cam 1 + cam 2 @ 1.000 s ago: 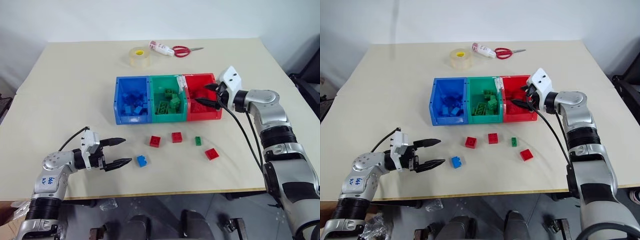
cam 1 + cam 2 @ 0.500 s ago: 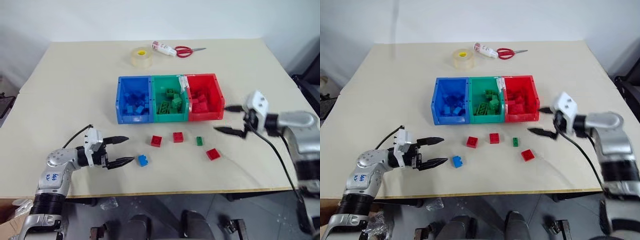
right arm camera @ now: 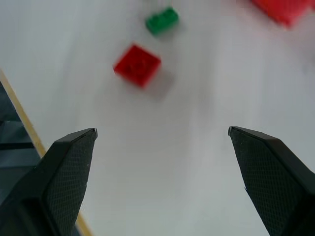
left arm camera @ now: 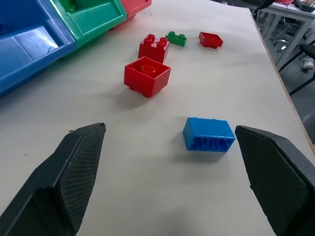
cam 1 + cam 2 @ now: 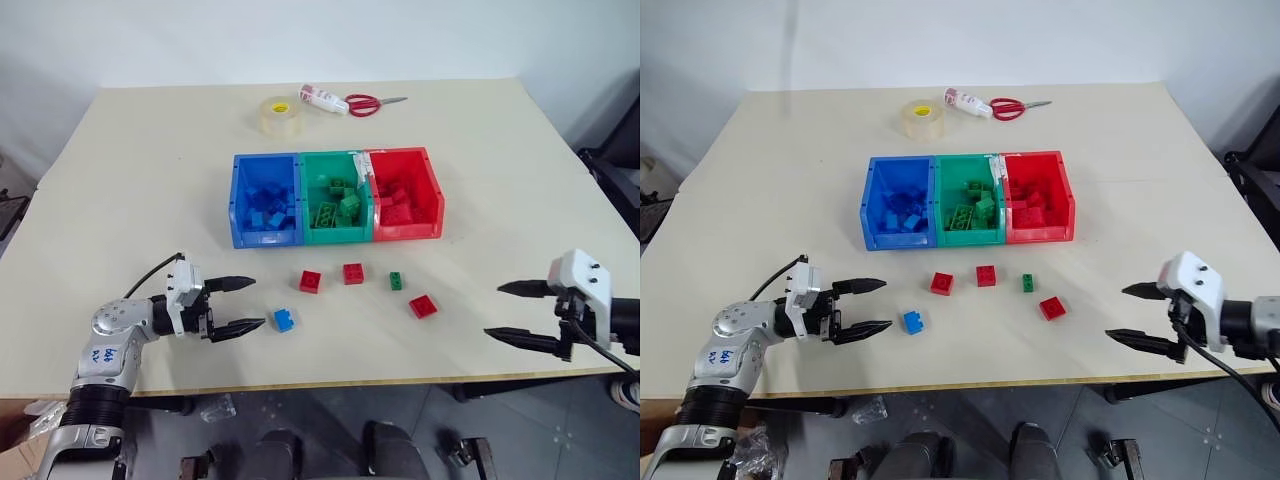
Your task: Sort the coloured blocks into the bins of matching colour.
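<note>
Beige table [image 5: 150, 180], binned blocks [image 5: 268, 208] overlapping, uncountable

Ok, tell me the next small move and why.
Probably ease the right end effector forward and close it on the rightmost red block: its fingers stand open with the block on the table ahead of them, and the red bin is on that side.

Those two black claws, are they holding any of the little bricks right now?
No. The left claw is open with nothing in it, beside the small blue plastic brick. The right claw is open and holds nothing either, above the table's near edge.
</note>
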{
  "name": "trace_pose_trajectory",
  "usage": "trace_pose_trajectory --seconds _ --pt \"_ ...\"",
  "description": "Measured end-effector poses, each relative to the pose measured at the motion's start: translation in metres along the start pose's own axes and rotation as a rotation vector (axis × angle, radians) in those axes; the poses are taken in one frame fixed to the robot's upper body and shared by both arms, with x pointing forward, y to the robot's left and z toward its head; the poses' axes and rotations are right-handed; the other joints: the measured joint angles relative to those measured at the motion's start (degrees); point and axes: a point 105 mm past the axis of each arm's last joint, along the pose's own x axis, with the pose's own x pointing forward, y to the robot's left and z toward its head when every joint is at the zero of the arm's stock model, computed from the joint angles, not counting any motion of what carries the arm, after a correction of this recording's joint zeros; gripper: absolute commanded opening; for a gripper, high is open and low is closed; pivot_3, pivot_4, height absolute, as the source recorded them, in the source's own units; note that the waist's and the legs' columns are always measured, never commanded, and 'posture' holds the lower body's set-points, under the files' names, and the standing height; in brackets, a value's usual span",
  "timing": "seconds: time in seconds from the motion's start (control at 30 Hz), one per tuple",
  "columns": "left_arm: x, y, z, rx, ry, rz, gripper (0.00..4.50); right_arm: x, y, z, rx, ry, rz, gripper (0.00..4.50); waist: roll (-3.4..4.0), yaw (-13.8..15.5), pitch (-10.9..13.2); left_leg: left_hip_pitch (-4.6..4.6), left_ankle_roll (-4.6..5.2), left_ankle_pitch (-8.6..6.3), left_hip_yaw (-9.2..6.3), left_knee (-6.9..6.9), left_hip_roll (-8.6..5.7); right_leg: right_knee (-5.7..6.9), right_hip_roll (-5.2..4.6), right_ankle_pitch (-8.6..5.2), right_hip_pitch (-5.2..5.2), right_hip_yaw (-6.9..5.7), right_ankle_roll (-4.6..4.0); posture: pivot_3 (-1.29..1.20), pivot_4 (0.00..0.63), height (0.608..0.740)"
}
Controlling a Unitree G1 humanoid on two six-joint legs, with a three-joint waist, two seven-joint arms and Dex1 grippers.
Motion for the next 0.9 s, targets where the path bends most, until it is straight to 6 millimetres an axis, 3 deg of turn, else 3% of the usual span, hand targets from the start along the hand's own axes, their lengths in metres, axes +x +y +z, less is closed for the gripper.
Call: trace_pose_trajectory --seconds 0.13,0.3,0.33,0.6,0.73,0.8,0.9 --pt "0.002 0.0 0.001 0.005 -0.007 0.004 4.5 0.04 0.002 0.014 -0.042 -0.032 0.065 4.47 -0.01 0.0 0.0 -0.03 0.0 0.0 -0.07 0.0 -0.01 0.0 0.01 0.0 -0.01 -0.03 0.0 0.0 0.15 0.74" --pt "0.005 -0.007 0.0 0.007 -0.014 0.004 4.5 0.073 0.002 0.007 -0.057 0.013 0.127 4.47 -0.01 0.1 0.0 -0.08 0.0 0.0 -0.16 -0.01 -0.08 0.0 -0.02 0.0 -0.02 -0.05 0.0 0.0 0.15 0.74" --pt "0.005 -0.008 -0.001 0.006 -0.014 0.006 4.5 0.076 0.002 0.005 -0.059 0.022 0.133 4.47 -0.01 0.1 0.0 -0.07 0.0 0.0 -0.17 -0.01 -0.07 0.0 -0.01 0.0 -0.02 -0.07 0.0 0.0 0.15 0.74" --pt "-0.002 -0.017 -0.005 -0.006 -0.015 0.049 4.5 0.082 -0.001 0.005 -0.114 0.041 0.16 1.99 0.0 -0.1 0.0 -0.05 0.0 0.0 -0.16 -0.03 -0.04 0.0 0.01 0.0 -0.01 -0.07 0.0 0.0 0.15 0.74" --pt "-0.003 -0.021 -0.006 -0.01 -0.01 0.057 4.5 0.084 -0.001 0.007 -0.117 0.024 0.163 1.98 0.0 -0.1 0.0 -0.06 0.0 0.0 -0.16 -0.02 -0.05 -0.01 0.01 0.0 -0.01 -0.06 0.0 0.0 0.15 0.74" --pt "-0.003 -0.021 -0.006 -0.012 -0.01 0.063 4.5 0.085 -0.004 0.018 -0.117 -0.022 0.151 1.98 0.0 -0.1 0.0 -0.05 0.0 0.0 -0.14 -0.02 -0.04 -0.02 0.01 0.0 -0.01 -0.06 0.0 0.0 0.15 0.74" --pt "-0.003 -0.019 -0.004 -0.002 -0.014 0.069 4.5 0.087 -0.027 0.063 -0.127 -0.166 0.066 1.98 0.01 -0.5 0.0 -0.04 -0.02 0.0 -0.06 -0.02 -0.01 -0.01 0.02 0.0 -0.05 -0.03 0.0 0.0 0.15 0.74"
